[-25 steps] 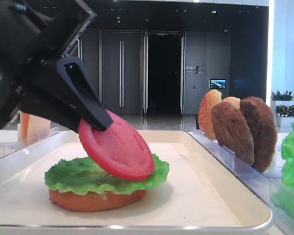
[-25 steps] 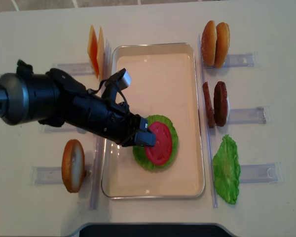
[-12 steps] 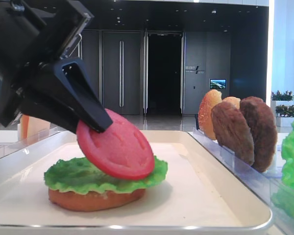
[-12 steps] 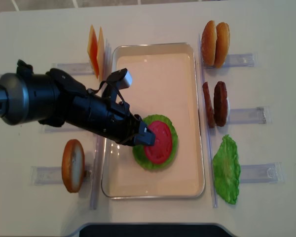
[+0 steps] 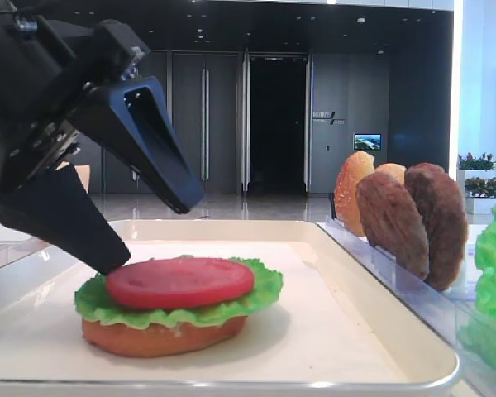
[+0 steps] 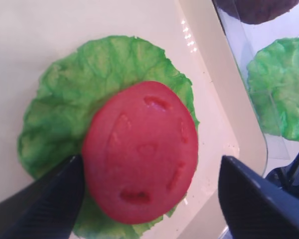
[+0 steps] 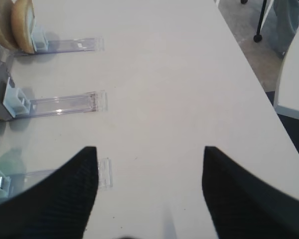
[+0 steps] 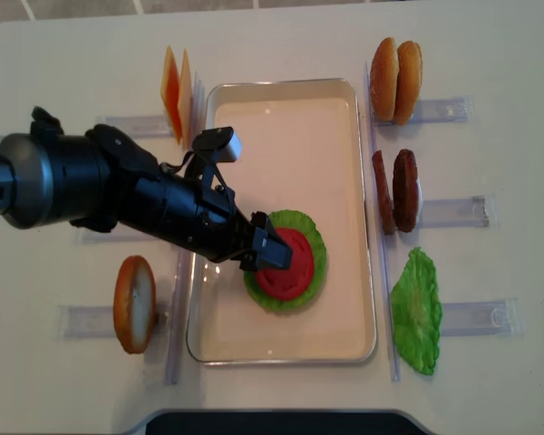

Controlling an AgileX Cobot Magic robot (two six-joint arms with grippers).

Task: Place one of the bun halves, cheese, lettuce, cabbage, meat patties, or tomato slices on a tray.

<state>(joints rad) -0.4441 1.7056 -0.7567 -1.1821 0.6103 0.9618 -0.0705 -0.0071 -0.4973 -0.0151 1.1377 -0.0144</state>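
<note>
Left gripper (image 5: 107,223) gapes wide, holding nothing; we see its tomato slice (image 5: 180,282) lying flat on lettuce (image 5: 95,298) and bun base (image 5: 161,337) in the tray (image 5: 380,331). Next, we judge, lift clear.

Bulky matte-black left arm (image 8: 63,186), thin black cables, pale grey block, wedge-shaped black left gripper (image 8: 270,254)

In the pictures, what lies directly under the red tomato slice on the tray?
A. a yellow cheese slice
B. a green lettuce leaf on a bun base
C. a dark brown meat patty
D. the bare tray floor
B: the tomato slice rests flat on the lettuce, which covers the bun base on the tray.
</note>
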